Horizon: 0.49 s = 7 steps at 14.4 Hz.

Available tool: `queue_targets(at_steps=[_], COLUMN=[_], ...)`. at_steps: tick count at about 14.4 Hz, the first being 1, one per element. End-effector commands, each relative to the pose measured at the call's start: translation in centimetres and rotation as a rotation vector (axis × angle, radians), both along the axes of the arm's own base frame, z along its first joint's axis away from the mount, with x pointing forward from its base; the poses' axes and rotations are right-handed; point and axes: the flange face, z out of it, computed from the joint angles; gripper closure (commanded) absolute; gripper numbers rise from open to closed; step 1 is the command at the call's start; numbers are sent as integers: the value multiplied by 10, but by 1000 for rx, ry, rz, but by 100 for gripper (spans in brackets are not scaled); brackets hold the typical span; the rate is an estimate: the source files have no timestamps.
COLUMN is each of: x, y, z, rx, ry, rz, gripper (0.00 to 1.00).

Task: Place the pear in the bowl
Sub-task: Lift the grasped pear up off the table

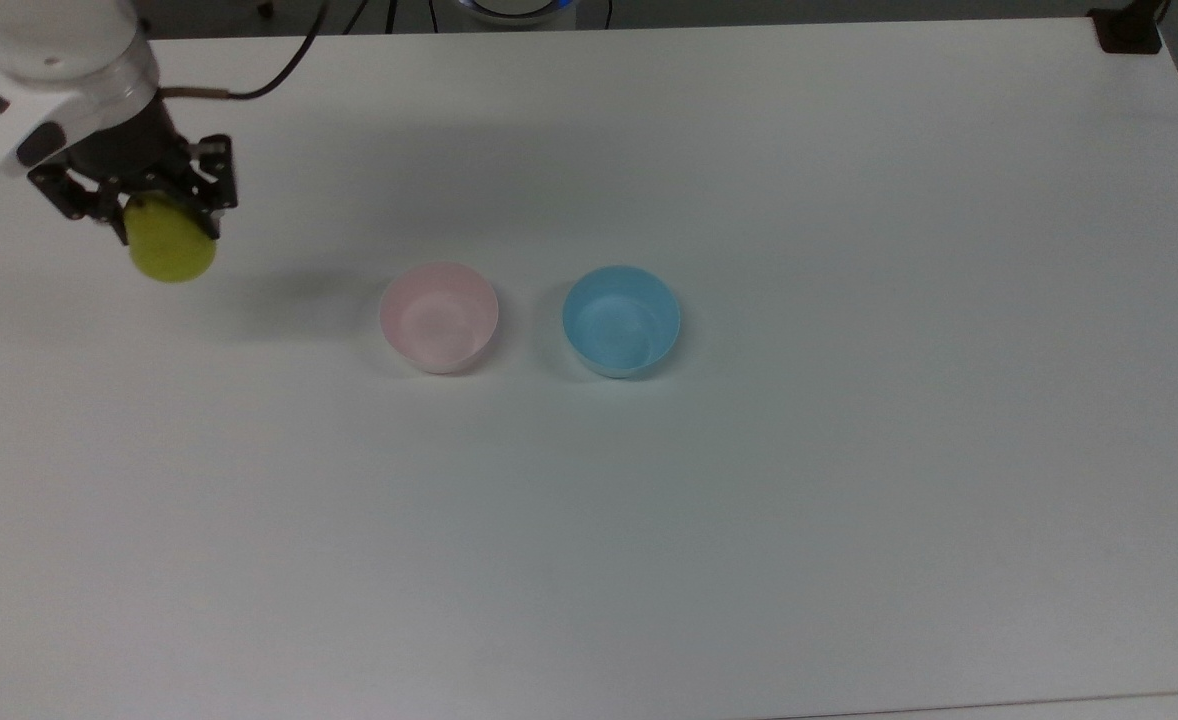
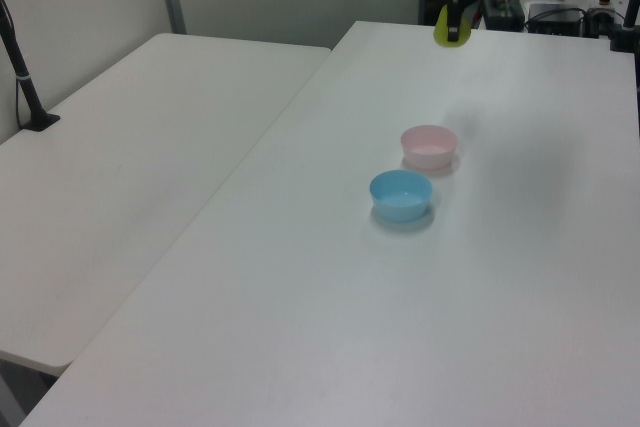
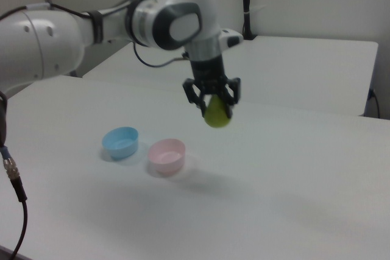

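Note:
My gripper (image 1: pixel 154 215) (image 3: pixel 214 103) (image 2: pixel 454 25) is shut on the yellow-green pear (image 1: pixel 173 247) (image 3: pixel 217 114) (image 2: pixel 446 26) and holds it high above the white table (image 1: pixel 749 500). The pear hangs below the fingers, its stem hidden. In the top view the pale pink bowl (image 1: pixel 439 316) stands to the right of the held pear, with nothing in it. In the right view the pink bowl (image 3: pixel 166 154) sits lower and to the left of the pear. In the left view the pink bowl (image 2: pixel 429 145) lies nearer than the raised pear.
A light blue bowl (image 1: pixel 621 319) (image 3: pixel 120 141) (image 2: pixel 401 194) stands beside the pink bowl, on the side away from the gripper. A black mount (image 1: pixel 1129 30) sits at the table's far right corner in the top view. A second white table (image 2: pixel 120 147) stands alongside.

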Motion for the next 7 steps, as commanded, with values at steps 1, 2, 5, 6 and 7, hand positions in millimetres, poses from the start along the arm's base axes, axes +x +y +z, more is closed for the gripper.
queue_targets(at_steps=[1,2,5,6,7], x=[-17,-20,-28,-32,-32], y=[46,67,101,109,120], z=[47,59,71,71,69], rx=[56,64,93,127,145], ry=[1,-4,-22,-25,-23], rz=[-33,-31,-20,-21,-9], gripper=[100,100,100,100,100])
